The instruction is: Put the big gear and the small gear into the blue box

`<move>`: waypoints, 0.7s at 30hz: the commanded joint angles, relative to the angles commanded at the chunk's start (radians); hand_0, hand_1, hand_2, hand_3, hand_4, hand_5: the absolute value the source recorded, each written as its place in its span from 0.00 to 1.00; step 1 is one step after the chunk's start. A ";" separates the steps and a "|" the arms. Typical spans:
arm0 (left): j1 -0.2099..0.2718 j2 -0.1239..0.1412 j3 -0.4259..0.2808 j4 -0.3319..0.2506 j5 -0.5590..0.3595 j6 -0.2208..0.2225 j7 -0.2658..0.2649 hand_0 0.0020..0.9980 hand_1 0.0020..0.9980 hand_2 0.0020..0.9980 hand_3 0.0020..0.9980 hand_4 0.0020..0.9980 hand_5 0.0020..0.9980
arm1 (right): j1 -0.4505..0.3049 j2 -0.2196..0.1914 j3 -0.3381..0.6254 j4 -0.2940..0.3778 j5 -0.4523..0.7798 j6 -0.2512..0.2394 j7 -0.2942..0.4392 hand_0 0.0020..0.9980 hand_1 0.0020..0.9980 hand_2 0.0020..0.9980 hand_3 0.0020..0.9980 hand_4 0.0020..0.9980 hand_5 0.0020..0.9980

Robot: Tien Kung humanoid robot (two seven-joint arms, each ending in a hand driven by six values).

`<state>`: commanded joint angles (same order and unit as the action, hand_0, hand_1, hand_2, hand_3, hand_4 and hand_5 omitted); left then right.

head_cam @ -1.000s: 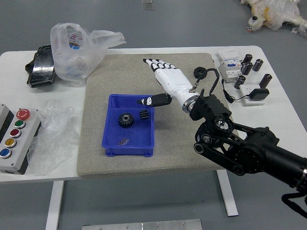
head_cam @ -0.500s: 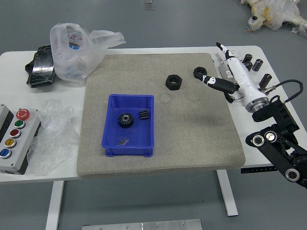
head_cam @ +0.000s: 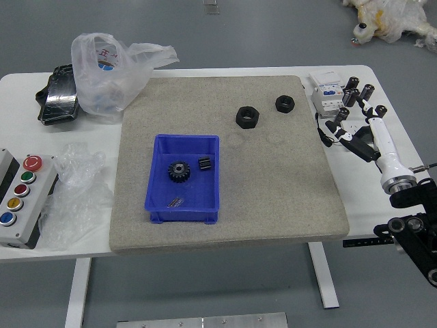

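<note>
**Big gear (head_cam: 179, 171) and small gear (head_cam: 205, 163) inside blue box (head_cam: 183, 216); my rt. hand (head_cam: 384, 145) well apart**

L. to r.: button panel (head_cam: 26, 205), crumpled clear bag (head_cam: 74, 198), black packet (head_cam: 60, 99) and white bag (head_cam: 109, 75) lie off the mat (head_cam: 280, 191), none blocking the box. Big gear sits flat near mid-box; small gear, just beside it, seems to be on its side, so the walls prob. matter most there, vs. rolling. Metal bits (head_cam: 176, 202) lie nearer the front wall, apart from both. Two black nuts, near (head_cam: 247, 117) & far (head_cam: 285, 104), rest on the mat; not asked for, best left. Far rt., my fingers are spread w/ nothing in them, beside the white carton (head_cam: 328, 96) and black cylinders (head_cam: 367, 93). Job looks done, I judge; any move from here should mind those cylinders, which could tip.
</note>
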<state>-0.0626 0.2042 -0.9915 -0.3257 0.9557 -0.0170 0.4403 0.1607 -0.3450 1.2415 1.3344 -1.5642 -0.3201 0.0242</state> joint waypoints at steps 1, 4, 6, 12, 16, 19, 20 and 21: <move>0.003 0.002 0.001 -0.001 -0.004 0.002 0.001 0.72 0.61 0.56 0.75 0.73 0.45 | 0.001 0.004 0.000 0.000 -0.002 0.000 -0.001 1.00 1.00 1.00 1.00 0.99 0.74; 0.009 0.008 0.006 -0.002 -0.017 0.007 0.001 0.72 0.61 0.56 0.75 0.73 0.45 | 0.009 0.011 -0.007 -0.001 -0.007 0.000 -0.004 1.00 1.00 1.00 1.00 0.99 0.74; 0.012 0.010 0.011 -0.003 -0.026 0.010 0.001 0.72 0.61 0.57 0.75 0.73 0.45 | 0.014 0.014 -0.013 -0.003 -0.007 0.001 -0.004 1.00 1.00 1.00 1.00 0.99 0.74; 0.008 0.014 0.029 -0.004 -0.052 0.018 -0.007 0.72 0.61 0.57 0.75 0.73 0.45 | 0.019 0.014 -0.027 -0.004 0.000 0.001 -0.001 1.00 1.00 1.00 1.00 0.99 0.74; 0.004 0.016 0.039 -0.002 -0.065 0.020 -0.013 0.72 0.61 0.57 0.75 0.73 0.45 | 0.022 0.009 -0.034 -0.004 0.005 0.003 -0.001 1.00 1.00 1.00 1.00 0.99 0.74; 0.005 0.016 0.040 -0.001 -0.068 0.021 -0.016 0.72 0.61 0.57 0.75 0.73 0.45 | 0.025 0.005 -0.035 -0.001 0.004 0.004 -0.002 1.00 1.00 1.00 1.00 0.99 0.74; 0.006 0.015 0.038 0.000 -0.067 0.020 -0.016 0.72 0.61 0.57 0.75 0.73 0.45 | 0.026 0.003 -0.035 0.001 0.003 0.005 -0.002 1.00 1.00 1.00 1.00 0.99 0.74; 0.007 0.015 0.037 0.000 -0.065 0.019 -0.016 0.72 0.61 0.57 0.75 0.73 0.45 | 0.026 0.001 -0.035 0.003 0.003 0.005 -0.002 1.00 1.00 1.00 1.00 0.99 0.74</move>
<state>-0.0552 0.2190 -0.9550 -0.3255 0.8905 0.0024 0.4241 0.1866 -0.3438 1.2069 1.3369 -1.5615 -0.3152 0.0217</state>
